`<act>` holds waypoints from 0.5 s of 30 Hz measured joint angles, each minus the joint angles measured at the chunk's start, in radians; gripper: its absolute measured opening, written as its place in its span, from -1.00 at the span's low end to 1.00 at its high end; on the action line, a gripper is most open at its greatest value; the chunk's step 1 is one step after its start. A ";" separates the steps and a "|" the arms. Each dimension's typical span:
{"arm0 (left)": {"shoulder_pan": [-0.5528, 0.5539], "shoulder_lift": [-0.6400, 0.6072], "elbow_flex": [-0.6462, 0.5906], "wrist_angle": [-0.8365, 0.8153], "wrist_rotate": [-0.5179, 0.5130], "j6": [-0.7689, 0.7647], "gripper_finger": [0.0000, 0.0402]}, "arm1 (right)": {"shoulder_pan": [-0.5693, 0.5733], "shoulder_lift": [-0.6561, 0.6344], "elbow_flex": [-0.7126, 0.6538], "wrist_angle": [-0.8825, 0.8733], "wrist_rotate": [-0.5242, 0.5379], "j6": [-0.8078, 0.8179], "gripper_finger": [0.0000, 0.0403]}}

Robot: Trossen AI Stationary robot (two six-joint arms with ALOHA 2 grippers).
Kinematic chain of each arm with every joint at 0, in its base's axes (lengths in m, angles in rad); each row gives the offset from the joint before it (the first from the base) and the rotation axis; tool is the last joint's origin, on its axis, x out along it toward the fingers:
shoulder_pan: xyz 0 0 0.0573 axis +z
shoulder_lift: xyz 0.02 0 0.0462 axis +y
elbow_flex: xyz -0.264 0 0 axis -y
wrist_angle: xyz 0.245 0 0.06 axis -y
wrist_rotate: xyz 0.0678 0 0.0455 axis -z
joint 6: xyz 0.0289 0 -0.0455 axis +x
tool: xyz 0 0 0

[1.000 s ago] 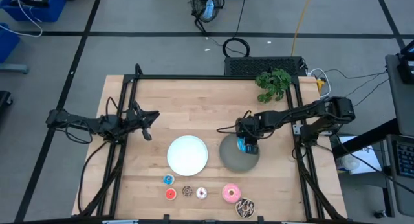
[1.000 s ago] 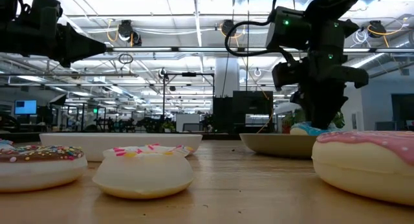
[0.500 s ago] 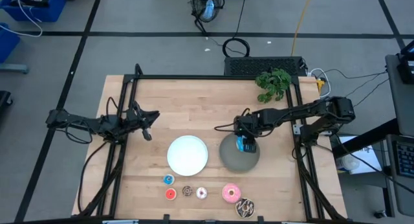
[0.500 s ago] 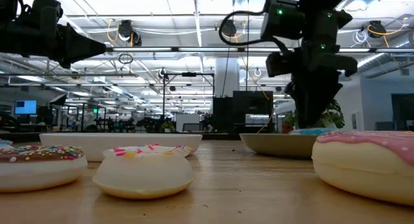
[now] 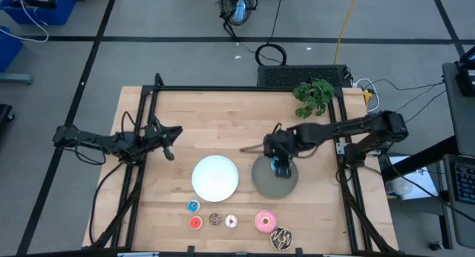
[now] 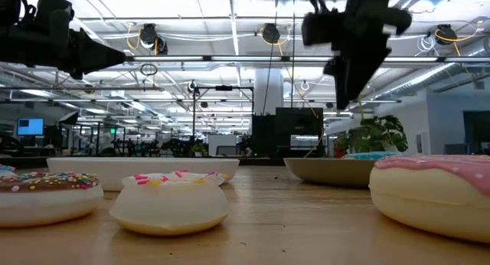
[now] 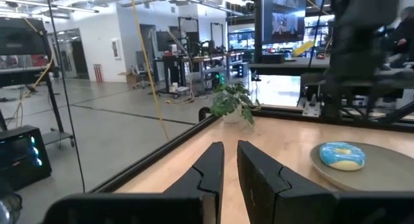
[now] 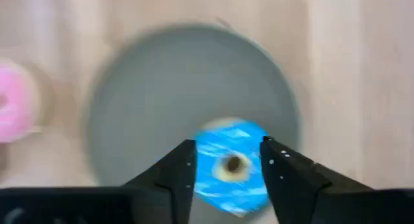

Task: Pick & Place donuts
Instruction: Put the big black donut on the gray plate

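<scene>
The larger blue donut (image 8: 229, 166) lies flat on the grey plate (image 8: 129, 120), near its far right part (image 5: 279, 166). My right gripper (image 8: 227, 145) hangs open above it, pointing down, well clear of it in the low view (image 6: 346, 96). Along the near edge lie the pink donut (image 5: 265, 221), the dark brown sprinkled donut (image 5: 281, 238) and the tiny blue (image 5: 193, 206), red (image 5: 195, 222), brown (image 5: 215, 219) and whitish-pink (image 5: 231, 222) donuts. My left gripper (image 5: 169, 142) waits slightly open over the table's left side.
A white plate (image 5: 215, 177) sits left of the grey plate (image 5: 263, 181). A potted green plant (image 5: 313, 96) stands at the far right corner. Black frame rails (image 5: 148, 123) run along the table's left, far and right sides. Bare wood shows between the plates and the far edge.
My right gripper has risen straight up from the grey plate and drifted slightly toward the table's left. The blue donut, which sat at its fingertips a second ago, has stayed behind, lying on the plate.
</scene>
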 joint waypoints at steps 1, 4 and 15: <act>0.000 0.000 0.000 -0.002 0.000 -0.001 -0.75 | 0.037 0.000 0.022 0.000 0.005 0.000 -0.35; 0.000 0.000 0.000 -0.001 0.000 -0.002 -0.75 | 0.163 0.000 0.082 0.003 0.087 0.029 -0.63; 0.000 0.000 0.000 0.028 -0.001 0.038 -0.75 | 0.413 0.002 0.060 0.070 0.257 0.113 -0.88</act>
